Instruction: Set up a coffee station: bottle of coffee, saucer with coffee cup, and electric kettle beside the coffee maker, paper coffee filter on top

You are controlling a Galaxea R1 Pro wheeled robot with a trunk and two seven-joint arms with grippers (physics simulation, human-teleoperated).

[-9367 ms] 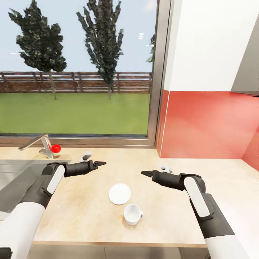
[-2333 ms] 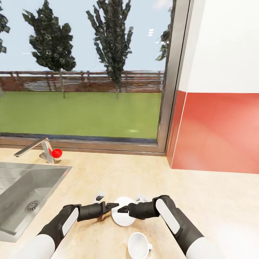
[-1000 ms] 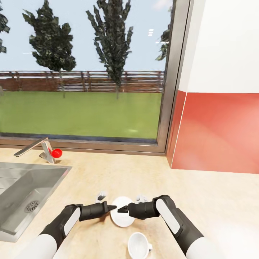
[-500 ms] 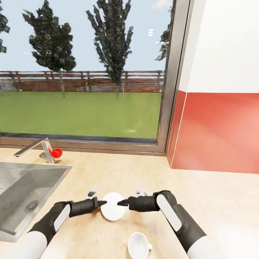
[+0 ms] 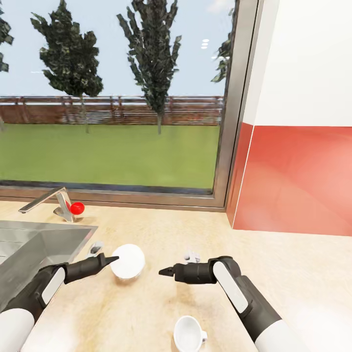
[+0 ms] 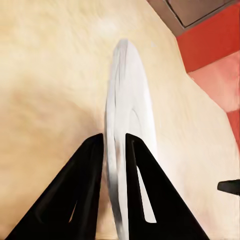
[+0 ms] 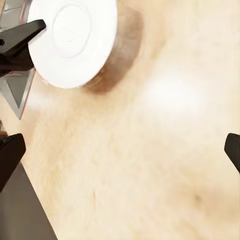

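Observation:
My left gripper (image 5: 113, 259) is shut on the rim of the white saucer (image 5: 128, 261), holding it tilted just above the countertop near the sink's corner. The left wrist view looks along the saucer (image 6: 132, 100) edge-on, pinched between both fingers (image 6: 87, 190) of the left gripper (image 6: 115, 142). To the right of the saucer my right gripper (image 5: 164, 271) hovers over the counter, apart from it. Its wrist view shows the saucer (image 7: 75, 40) ahead and the right gripper (image 7: 122, 150) open, nothing between its fingers. The white coffee cup (image 5: 189, 335) stands upright near the counter's front edge.
A steel sink (image 5: 29, 254) lies at the left, with a faucet (image 5: 46, 198) and its red knob (image 5: 77, 208) behind it. A large window backs the beige countertop (image 5: 205, 244), and a red-and-white wall (image 5: 293, 181) closes the right side.
The left gripper has carried the saucer up and to the left, toward the sink. The right gripper has stayed nearly in place, now apart from the saucer.

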